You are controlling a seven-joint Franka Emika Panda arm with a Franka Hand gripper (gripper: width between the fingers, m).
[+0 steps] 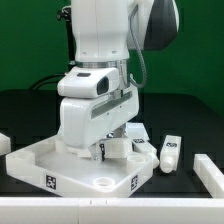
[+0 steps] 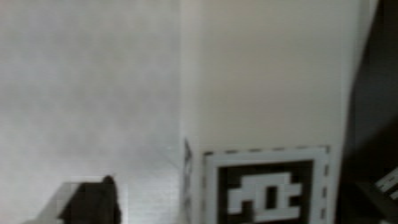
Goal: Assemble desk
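The white desk top (image 1: 60, 165) lies flat at the front, with tags along its near edge. My gripper (image 1: 108, 150) is down low over its far right part. In the wrist view a white square leg (image 2: 267, 100) with a black-and-white tag fills the space between the jaws of my gripper (image 2: 238, 200). One dark fingertip (image 2: 89, 200) stands clear of the leg's side with a gap showing, and the other is just visible at the frame's edge. The jaws are open around the leg. The desk top's surface (image 2: 89, 90) shows beside the leg.
Another white leg (image 1: 170, 150) with a tag lies on the black table at the exterior view's right of the desk top. A further white piece (image 1: 140, 131) lies behind the hand. White rails (image 1: 207, 172) border the workspace on both sides.
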